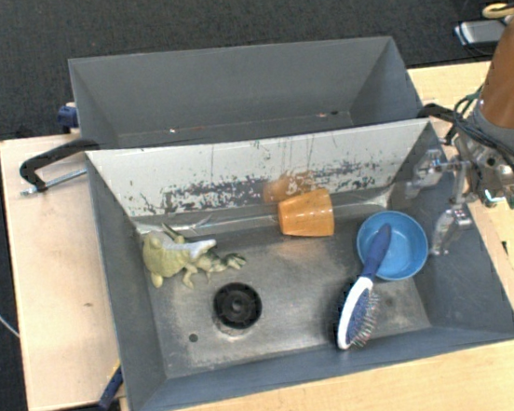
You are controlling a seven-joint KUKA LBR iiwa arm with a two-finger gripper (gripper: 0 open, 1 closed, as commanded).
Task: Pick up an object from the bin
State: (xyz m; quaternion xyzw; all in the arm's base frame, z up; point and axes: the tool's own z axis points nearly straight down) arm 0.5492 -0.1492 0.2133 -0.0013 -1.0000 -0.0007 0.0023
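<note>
Approach step, nothing grasped yet; gripper [439,201] spread, empty; blue bowl [392,245] just view-left of it, brush [356,318] beyond, lower-left; next prob. needs shift over bowl rim, descend, close.

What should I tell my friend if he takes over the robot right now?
Gripper: by the right wall of the bin, just right of the blue bowl. I see nothing held.
Things: a blue-and-white brush lies beside the bowl, nearer the front. An orange cup lies on its side at the back wall. A green dinosaur is on the left, with a black round piece in front of it.
Done: nothing picked yet.
Left: grab one thing and lift it out. The bowl is nearest.
</note>
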